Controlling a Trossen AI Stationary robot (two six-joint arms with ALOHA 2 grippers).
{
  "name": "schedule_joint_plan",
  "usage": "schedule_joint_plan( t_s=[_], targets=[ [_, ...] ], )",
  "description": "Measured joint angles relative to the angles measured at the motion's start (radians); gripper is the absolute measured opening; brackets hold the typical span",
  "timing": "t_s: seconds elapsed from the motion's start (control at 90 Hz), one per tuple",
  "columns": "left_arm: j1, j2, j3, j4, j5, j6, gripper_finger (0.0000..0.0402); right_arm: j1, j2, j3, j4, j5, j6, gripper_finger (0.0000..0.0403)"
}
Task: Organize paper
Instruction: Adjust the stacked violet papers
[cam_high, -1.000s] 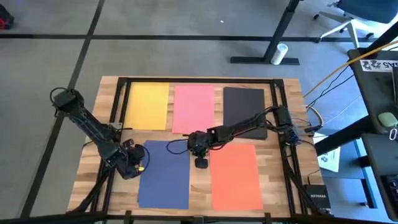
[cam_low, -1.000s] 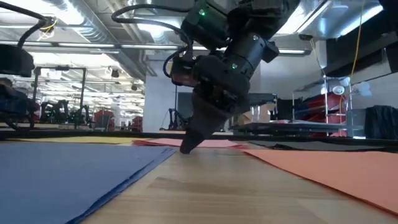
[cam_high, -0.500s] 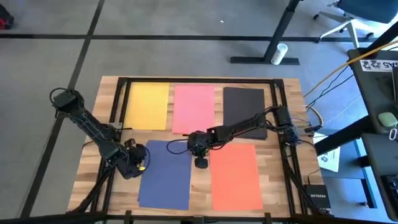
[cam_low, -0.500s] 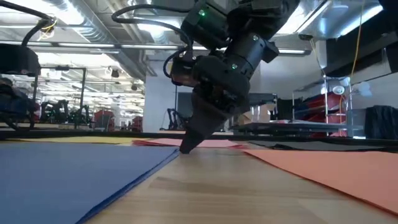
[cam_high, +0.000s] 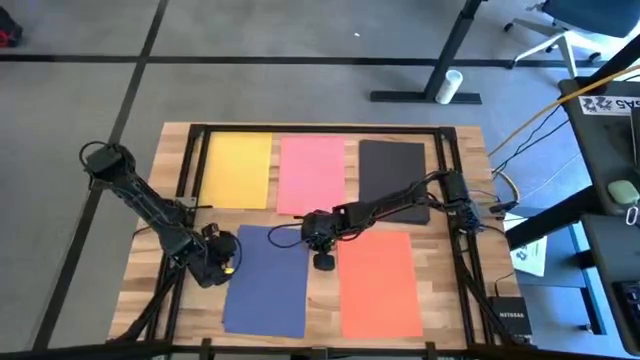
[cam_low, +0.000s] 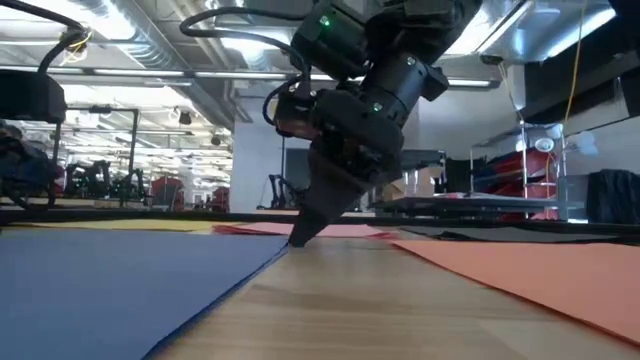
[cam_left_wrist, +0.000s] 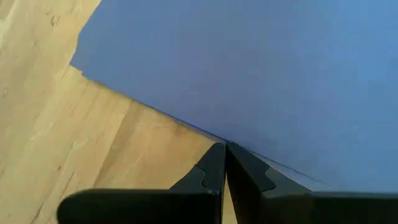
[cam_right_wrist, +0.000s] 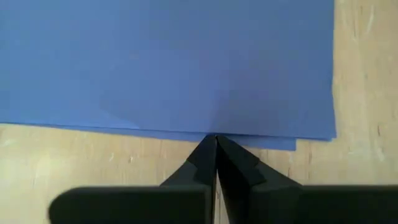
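Table (cam_high: 460, 300) bare between sheets (both grippers (cam_high: 323, 262) at navy sheet (cam_high: 265, 285) edges).

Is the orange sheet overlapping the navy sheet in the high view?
No, the orange sheet lies apart from the navy sheet, with a strip of bare wooden table between them.

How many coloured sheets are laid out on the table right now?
5. Far row, left to right: yellow sheet, pink sheet, black sheet. Near row: navy blue sheet left, orange sheet right. A second blue edge suggests another may lie beneath.
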Motion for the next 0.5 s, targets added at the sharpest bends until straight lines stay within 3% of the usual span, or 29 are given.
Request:
schedule_joint_plan(
  t_s=[0.5],
  targets=[
    [-0.001,0.0,0.0,0.036,-0.003,0.001,0.0,-0.001,0.0,0.0,0.0,0.001,-0.004,0.0001]
  ],
)
